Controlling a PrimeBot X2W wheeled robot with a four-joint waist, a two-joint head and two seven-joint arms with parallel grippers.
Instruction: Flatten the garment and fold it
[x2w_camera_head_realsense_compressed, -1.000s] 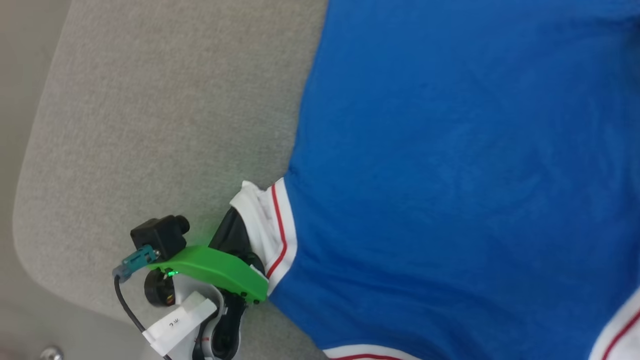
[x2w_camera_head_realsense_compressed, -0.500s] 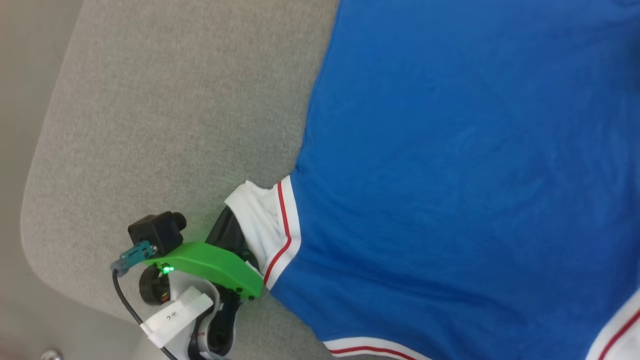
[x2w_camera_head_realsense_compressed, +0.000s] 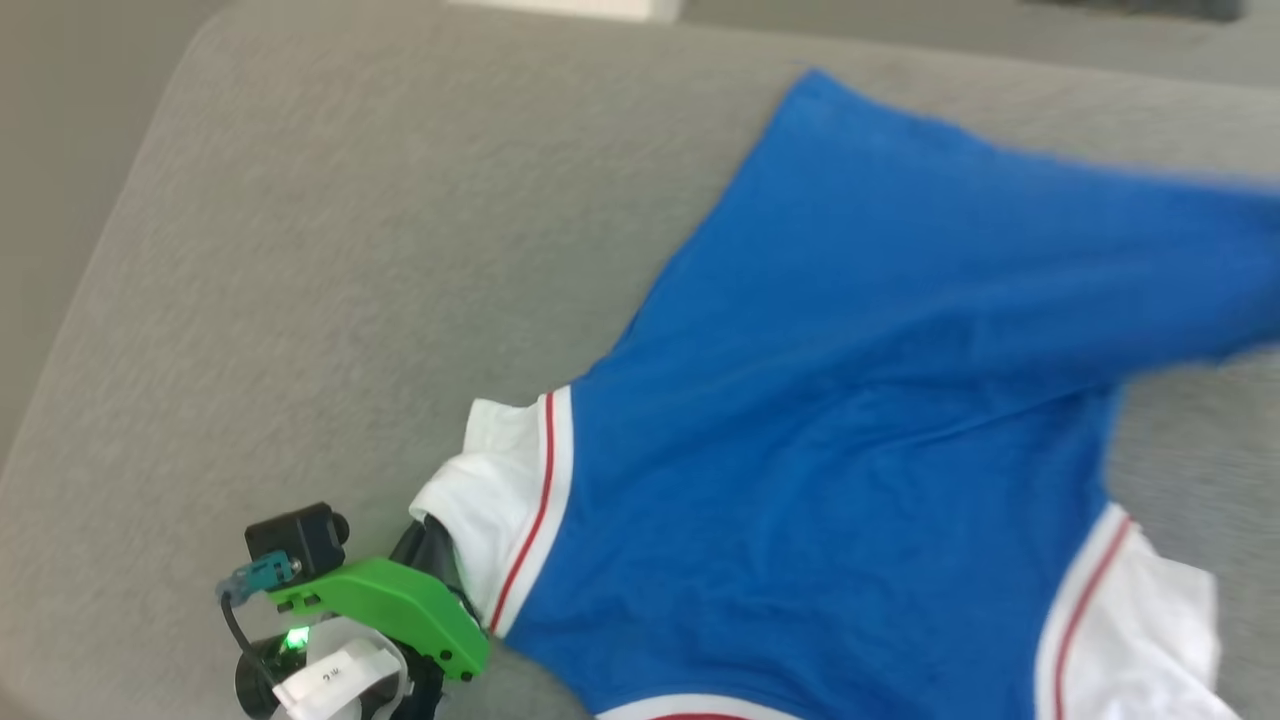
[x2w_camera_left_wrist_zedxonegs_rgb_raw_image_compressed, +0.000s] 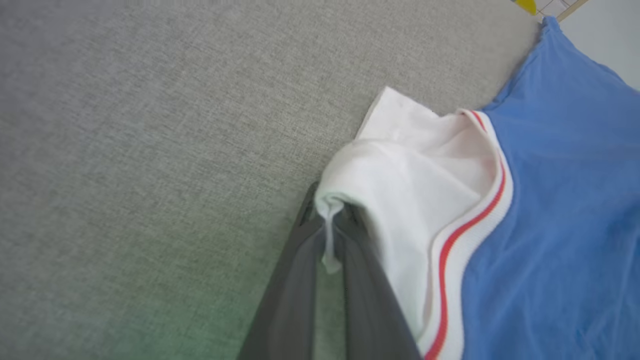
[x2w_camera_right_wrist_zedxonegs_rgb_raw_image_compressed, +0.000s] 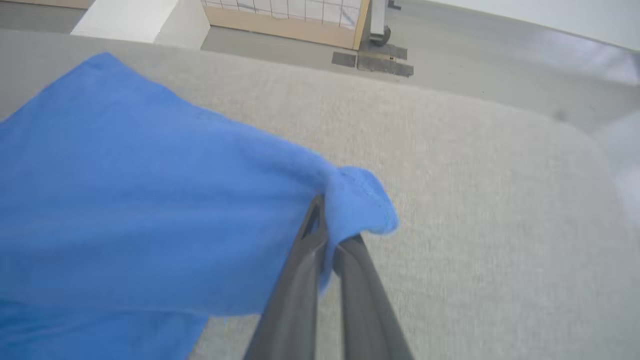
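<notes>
A grey fabric-covered counter (x2w_camera_head_realsense_compressed: 300, 300) carries the bright blue jersey T-shirt (x2w_camera_head_realsense_compressed: 850, 450), spread from the head view's centre toward 4 o'clock. At 7 o'clock the left gripper (x2w_camera_head_realsense_compressed: 437, 548) has its jaws pinched tight on the white sleeve edge (x2w_camera_left_wrist_zedxonegs_rgb_raw_image_compressed: 400, 175). The right gripper (x2w_camera_right_wrist_zedxonegs_rgb_raw_image_compressed: 327, 225) has its jaws clamped on a blue hem corner (x2w_camera_right_wrist_zedxonegs_rgb_raw_image_compressed: 360, 200).

The left gripper (x2w_camera_left_wrist_zedxonegs_rgb_raw_image_compressed: 330, 212) pinches the edge of the white sleeve (x2w_camera_left_wrist_zedxonegs_rgb_raw_image_compressed: 415, 200) of the blue garment (x2w_camera_left_wrist_zedxonegs_rgb_raw_image_compressed: 560, 225), which lies on a grey cloth surface (x2w_camera_left_wrist_zedxonegs_rgb_raw_image_compressed: 150, 150).
</notes>
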